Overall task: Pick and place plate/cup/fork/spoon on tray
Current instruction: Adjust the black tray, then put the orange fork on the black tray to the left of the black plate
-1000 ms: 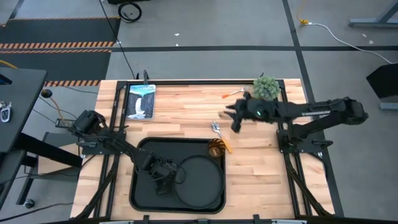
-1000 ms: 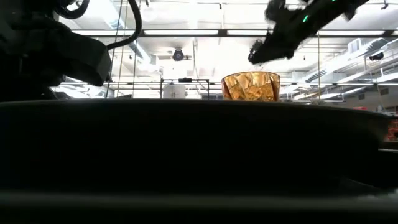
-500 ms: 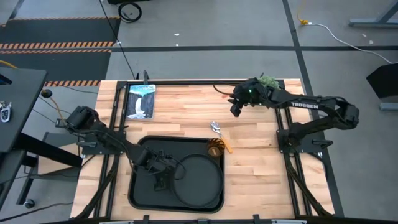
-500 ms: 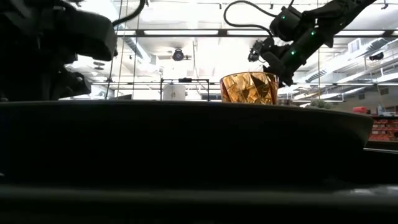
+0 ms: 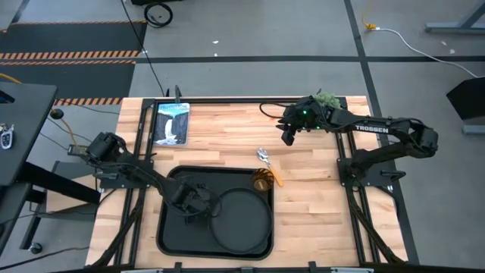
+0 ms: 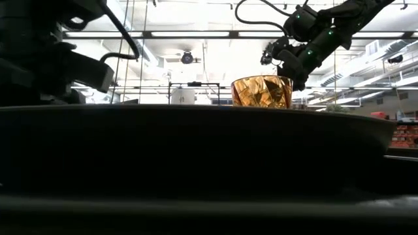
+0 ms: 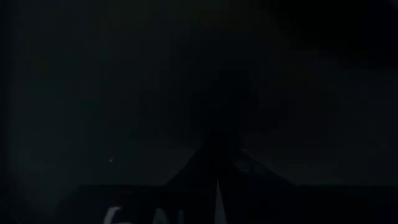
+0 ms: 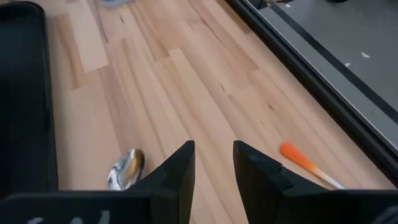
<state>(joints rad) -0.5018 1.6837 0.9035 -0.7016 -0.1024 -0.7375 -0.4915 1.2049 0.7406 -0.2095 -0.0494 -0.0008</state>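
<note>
From where I stand, the black tray point(image 5: 173, 235) sits on the near middle of the wooden table point(image 5: 318, 220), and the round black plate point(image 5: 242, 220) already lies in its right half. The left gripper point(image 5: 198, 214) is down inside the tray at the plate's left edge, its jaws pressed together; I cannot make out whether they touch the plate, and its own wrist camera shows only darkness.

The amber cup point(image 5: 262, 182) stands on the tray's far right corner, upright, and shows plainly above the tray's edge in the low view point(image 6: 262, 91). The spoon point(image 5: 264, 156) lies on the bare table just beyond the cup, with its silver bowl point(image 8: 126, 168) pointing away from the tray and its yellowish handle running back toward the cup.

The right gripper point(image 5: 289, 136) hangs above the far part of the table, beyond the spoon and near a small green plant point(image 5: 324, 100) at the table's far edge. Its jaws stand partly spread with nothing between them point(image 8: 214, 163). The fork point(image 8: 308, 165) lies on the wood just beside them, its reddish-orange handle showing. A picture card point(image 5: 171, 123) rests at the far left of the table.
</note>
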